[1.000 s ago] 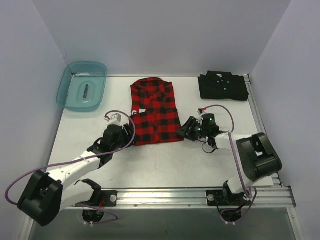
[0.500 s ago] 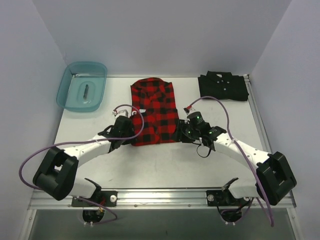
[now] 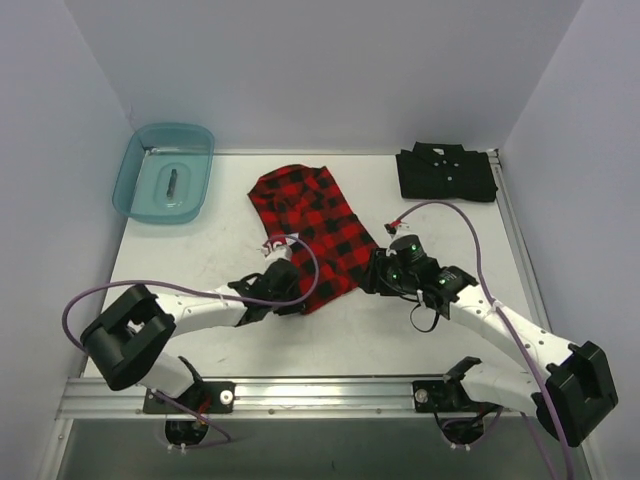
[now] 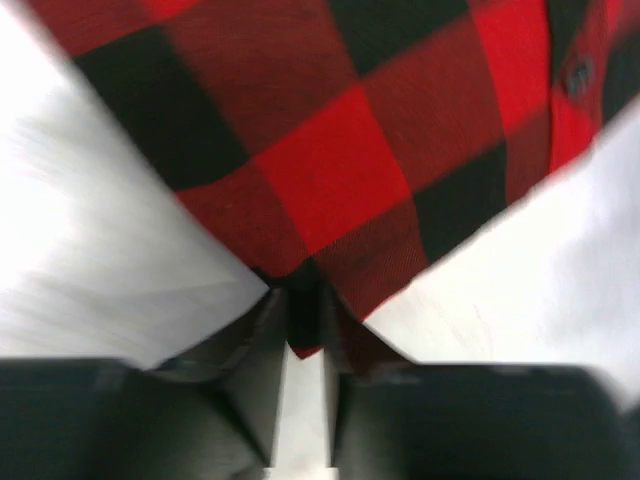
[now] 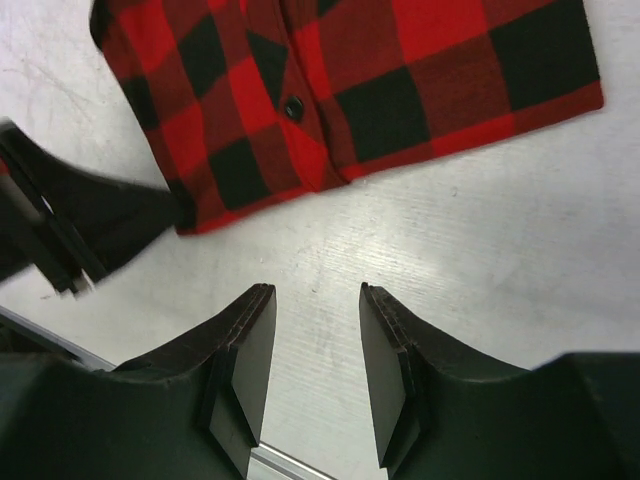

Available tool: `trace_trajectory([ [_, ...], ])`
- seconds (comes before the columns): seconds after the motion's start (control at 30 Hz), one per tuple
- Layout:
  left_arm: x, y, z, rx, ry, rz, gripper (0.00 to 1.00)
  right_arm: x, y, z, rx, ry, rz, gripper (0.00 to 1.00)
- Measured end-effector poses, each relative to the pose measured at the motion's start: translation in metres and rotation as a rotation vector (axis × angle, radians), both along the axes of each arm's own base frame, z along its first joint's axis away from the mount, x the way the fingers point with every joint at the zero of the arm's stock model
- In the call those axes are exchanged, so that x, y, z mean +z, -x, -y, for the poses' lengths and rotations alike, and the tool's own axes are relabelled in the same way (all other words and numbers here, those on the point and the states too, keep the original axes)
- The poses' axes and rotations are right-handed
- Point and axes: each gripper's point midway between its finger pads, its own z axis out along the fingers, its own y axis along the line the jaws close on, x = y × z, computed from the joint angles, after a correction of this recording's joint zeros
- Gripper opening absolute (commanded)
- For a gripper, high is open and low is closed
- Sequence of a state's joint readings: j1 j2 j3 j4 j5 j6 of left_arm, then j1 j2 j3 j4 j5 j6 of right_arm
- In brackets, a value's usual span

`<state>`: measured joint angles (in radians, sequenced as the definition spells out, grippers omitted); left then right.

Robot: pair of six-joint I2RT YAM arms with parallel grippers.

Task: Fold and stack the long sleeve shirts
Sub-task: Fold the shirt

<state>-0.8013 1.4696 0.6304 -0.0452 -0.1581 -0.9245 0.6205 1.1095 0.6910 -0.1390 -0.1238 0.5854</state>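
The red-and-black plaid shirt (image 3: 310, 230) lies folded and skewed on the table's middle, collar end far left, hem end near right. My left gripper (image 3: 296, 296) is shut on its near corner; in the left wrist view the plaid cloth (image 4: 330, 150) is pinched between the jaws of that gripper (image 4: 304, 318). My right gripper (image 3: 373, 277) is open and empty just right of the shirt's near edge; in the right wrist view it (image 5: 316, 300) hovers over bare table below the plaid shirt (image 5: 350, 90). The black shirt (image 3: 446, 172) lies folded at the far right.
A translucent teal bin (image 3: 140, 195) stands at the far left with a small dark object inside. A metal rail (image 3: 330, 392) runs along the near edge. The left gripper's dark body (image 5: 70, 225) shows at the left of the right wrist view.
The left gripper has moved nearer and to the right with the shirt's corner in it, swinging the plaid shirt askew. The right gripper has shifted slightly nearer and right.
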Motion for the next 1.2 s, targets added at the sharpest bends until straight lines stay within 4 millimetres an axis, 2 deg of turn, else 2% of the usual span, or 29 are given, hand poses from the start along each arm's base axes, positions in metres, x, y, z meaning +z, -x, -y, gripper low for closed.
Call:
trace_trajectory([
  [0.1,0.002,0.045,0.039,-0.124,0.035,-0.027,0.47,0.005,-0.001,0.012,-0.026,0.013,0.023,0.4],
  [0.13,0.005,0.062,0.051,-0.178,0.033,-0.034,0.59,0.006,-0.002,0.017,-0.042,0.012,0.027,0.4],
  [0.2,0.013,0.089,0.069,-0.275,0.024,-0.036,0.66,0.006,-0.005,0.032,-0.091,0.015,0.027,0.4],
  [0.23,0.019,0.096,0.075,-0.301,0.023,-0.032,0.72,0.005,-0.008,0.04,-0.119,0.015,0.026,0.4],
  [0.3,0.037,0.094,0.078,-0.315,0.025,0.002,0.77,0.002,-0.009,0.054,-0.164,0.018,0.014,0.42],
  [0.37,0.058,0.078,0.073,-0.292,0.025,0.052,0.79,-0.002,-0.009,0.063,-0.193,0.025,0.001,0.45],
  [0.43,0.08,0.054,0.063,-0.255,0.022,0.106,0.79,-0.004,-0.006,0.063,-0.188,0.023,-0.014,0.45],
  [0.5,0.1,0.02,0.047,-0.199,0.012,0.163,0.78,-0.005,-0.004,0.061,-0.178,0.016,-0.027,0.45],
  [0.57,0.114,-0.019,0.024,-0.131,-0.021,0.208,0.76,-0.008,-0.003,0.059,-0.175,0.009,-0.043,0.45],
  [0.7,0.123,-0.093,-0.021,-0.008,-0.111,0.249,0.65,-0.018,0.002,0.054,-0.18,-0.001,-0.085,0.45],
  [0.73,0.12,-0.113,-0.032,0.022,-0.139,0.246,0.63,-0.022,0.003,0.051,-0.182,-0.003,-0.099,0.45],
  [0.83,0.1,-0.152,-0.05,0.056,-0.195,0.211,0.53,-0.03,0.006,0.042,-0.172,-0.01,-0.129,0.44],
  [0.97,0.06,-0.184,-0.06,0.048,-0.247,0.137,0.47,-0.045,0.01,0.023,-0.128,-0.009,-0.175,0.42],
  [1.1,0.027,-0.198,-0.062,0.028,-0.266,0.072,0.43,-0.058,0.012,0.009,-0.091,-0.011,-0.21,0.41],
  [1.2,0.011,-0.192,-0.068,0.043,-0.267,0.03,0.4,-0.072,0.012,0.006,-0.085,0.001,-0.252,0.39],
])
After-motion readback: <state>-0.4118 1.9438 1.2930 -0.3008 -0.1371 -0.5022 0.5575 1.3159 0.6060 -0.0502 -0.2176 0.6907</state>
